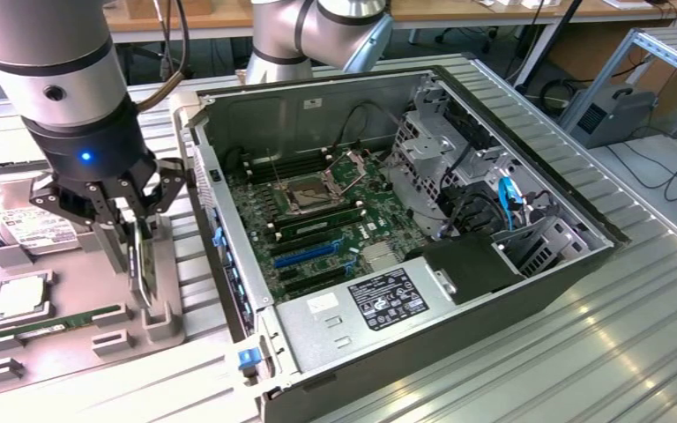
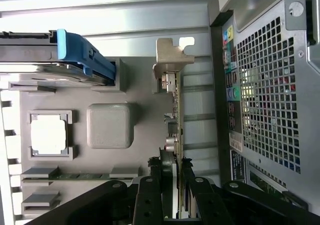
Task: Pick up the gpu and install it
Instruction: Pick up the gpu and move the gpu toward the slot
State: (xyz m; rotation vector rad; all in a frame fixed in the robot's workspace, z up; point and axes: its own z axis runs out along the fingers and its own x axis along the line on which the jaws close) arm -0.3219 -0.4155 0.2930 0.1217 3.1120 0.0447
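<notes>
While edge-up, gpu [image 2: 174, 120] lengthwise along case [image 2: 265, 95].

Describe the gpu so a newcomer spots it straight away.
On the exterior view's left, beside the open black computer case, sits a grey moulded parts tray. The gpu, a thin green-brown circuit board with a silvery bracket, fills the slot nearest the case. It stands on edge, as does the narrow green RAM stick.

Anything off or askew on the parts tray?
Nothing stands out. The gpu stands upright on edge in its tray slot, the tool closed on it. The hard drive, CPU and RAM stick sit square in their holders.
</notes>
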